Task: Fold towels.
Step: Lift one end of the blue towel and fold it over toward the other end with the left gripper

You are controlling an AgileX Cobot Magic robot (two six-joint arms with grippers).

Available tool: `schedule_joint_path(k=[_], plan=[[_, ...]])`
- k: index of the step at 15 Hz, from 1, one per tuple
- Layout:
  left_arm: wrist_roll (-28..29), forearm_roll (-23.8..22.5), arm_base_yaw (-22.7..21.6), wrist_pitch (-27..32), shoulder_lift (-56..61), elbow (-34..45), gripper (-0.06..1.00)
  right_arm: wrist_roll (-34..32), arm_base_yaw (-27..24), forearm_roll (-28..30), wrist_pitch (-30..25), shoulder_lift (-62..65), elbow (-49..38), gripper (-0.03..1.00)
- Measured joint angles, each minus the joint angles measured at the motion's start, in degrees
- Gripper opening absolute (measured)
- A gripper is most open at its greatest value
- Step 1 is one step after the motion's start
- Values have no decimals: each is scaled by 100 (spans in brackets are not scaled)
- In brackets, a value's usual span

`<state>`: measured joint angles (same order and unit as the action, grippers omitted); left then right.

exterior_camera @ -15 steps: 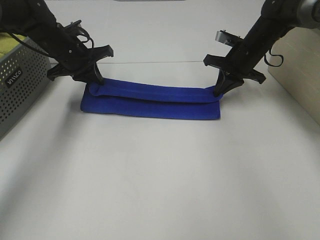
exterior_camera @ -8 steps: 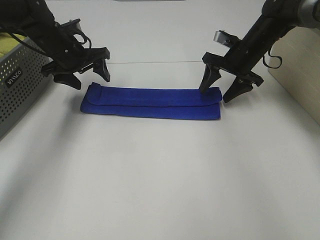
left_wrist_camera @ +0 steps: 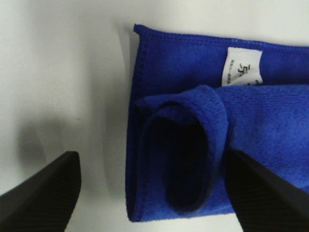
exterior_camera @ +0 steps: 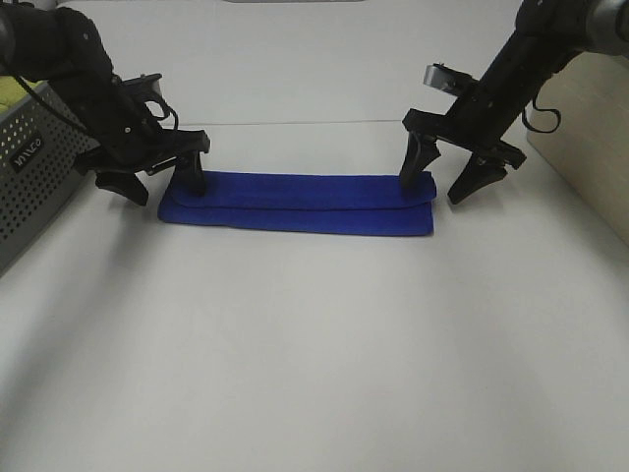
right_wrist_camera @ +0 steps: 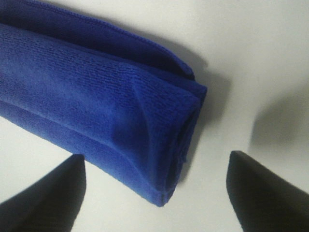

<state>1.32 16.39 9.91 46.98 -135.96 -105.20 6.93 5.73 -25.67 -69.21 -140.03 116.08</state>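
Table (exterior_camera: 314, 344): white and flat, and it carries everything below.

Towel (exterior_camera: 295, 202): royal blue, folded into a long narrow strip. It lies flat on the table and spans the gap between the two grippers, one end under each.

Bin (exterior_camera: 39, 187): grey perforated metal, on the outer side of the left gripper and near it. It does not touch the towel.

Left gripper (exterior_camera: 167, 187): jaws spread wide and pinching nothing. The towel's end sits between the fingers (left_wrist_camera: 43, 193). One finger is above the cloth and the other is past the end, over bare table. In the left wrist view the top layer curls into an open loop directly below the gripper. Cannot tell whether a fingertip touches the cloth.

Right gripper (exterior_camera: 435, 187): jaws spread wide and pinching nothing. The other end of the towel lies between its fingers (right_wrist_camera: 263, 188). The layers there are stacked and slightly gaping at the fold. The outer finger is over bare table, just beyond the end.

Tag (left_wrist_camera: 244, 66): small, white, printed. It is sewn at the towel's edge on the lower layer, just ahead of the left gripper's curled loop.
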Motion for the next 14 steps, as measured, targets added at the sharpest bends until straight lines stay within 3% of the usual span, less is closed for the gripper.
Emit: schedule_joint_path(k=[3,5,7,11,14], plan=[[-69,516,0,-338,-126,-6,74,0,0,11,0,0,0,77],[-132,602,0,-367,-195,-11,68,0,0,11,0,0,0,77],[-132,584,0,-367,-241,-11,46,0,0,17,0,0,0,77],[-132,344,0,-332,-241,-23,8,0,0,17,0,0,0,77],[-86,-338,0,11,-69,-34,8,0,0,17,0,0,0,77]])
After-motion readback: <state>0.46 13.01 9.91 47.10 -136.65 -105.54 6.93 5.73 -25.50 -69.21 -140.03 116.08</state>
